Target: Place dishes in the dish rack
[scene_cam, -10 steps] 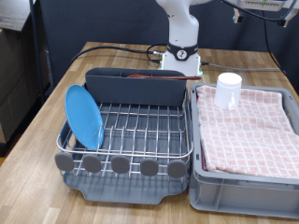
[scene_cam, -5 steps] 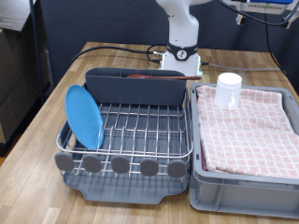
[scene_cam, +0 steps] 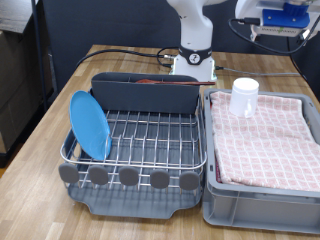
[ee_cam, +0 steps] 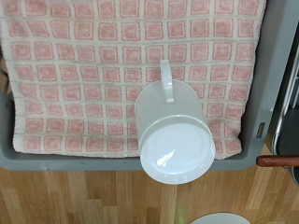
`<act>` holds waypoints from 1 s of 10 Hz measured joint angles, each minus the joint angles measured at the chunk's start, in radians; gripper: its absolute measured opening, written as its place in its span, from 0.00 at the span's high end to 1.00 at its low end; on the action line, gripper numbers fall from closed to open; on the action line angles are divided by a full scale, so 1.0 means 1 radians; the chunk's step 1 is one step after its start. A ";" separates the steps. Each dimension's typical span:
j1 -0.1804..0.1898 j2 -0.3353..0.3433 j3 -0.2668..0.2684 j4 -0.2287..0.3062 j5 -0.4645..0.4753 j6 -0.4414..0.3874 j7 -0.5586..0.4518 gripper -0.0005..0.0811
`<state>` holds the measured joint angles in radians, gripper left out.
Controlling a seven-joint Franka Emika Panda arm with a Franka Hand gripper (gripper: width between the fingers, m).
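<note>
The white cup (scene_cam: 245, 96) stands upside down on the checked pinkish cloth in the grey bin; in the wrist view the cup (ee_cam: 174, 135) is seen from straight above with its handle showing. The sky-blue plate (scene_cam: 89, 125) stands on edge at the left of the wire dish rack (scene_cam: 140, 150). The dark red-brown spoon (scene_cam: 152, 82) lies in the rack's grey caddy; its end shows in the wrist view (ee_cam: 280, 161). My gripper (scene_cam: 270, 30) hangs high at the exterior view's top right, above and beyond the cup. Its fingers do not show in the wrist view.
The grey plastic bin (scene_cam: 262, 195) with the checked cloth (scene_cam: 270, 140) stands on the wooden table, right of the rack. The arm's white base (scene_cam: 193, 62) and black cables are behind the rack. The table's left edge borders a dark cabinet.
My hand has moved lower at the exterior view's top right, above the cup. The plate, spoon and cup have not moved.
</note>
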<state>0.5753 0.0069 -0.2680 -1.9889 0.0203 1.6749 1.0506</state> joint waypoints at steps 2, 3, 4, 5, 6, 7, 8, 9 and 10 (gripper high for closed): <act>-0.001 0.035 -0.003 -0.020 0.019 0.016 -0.012 0.01; -0.001 0.050 -0.005 -0.030 0.037 0.031 -0.031 0.01; -0.001 0.058 -0.007 -0.036 0.051 0.043 -0.048 0.01; -0.001 0.058 -0.007 -0.035 0.047 0.043 -0.045 0.01; -0.001 0.061 -0.007 -0.035 0.052 0.035 -0.046 0.01; -0.002 0.071 -0.009 -0.035 0.060 0.025 -0.048 0.01; -0.004 0.090 -0.010 -0.035 0.072 0.025 -0.060 0.01; -0.006 0.111 -0.010 -0.035 0.082 0.029 -0.069 0.01; -0.007 0.132 -0.010 -0.036 0.095 0.033 -0.071 0.01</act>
<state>0.5680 0.1389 -0.2783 -2.0250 0.1155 1.7075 0.9792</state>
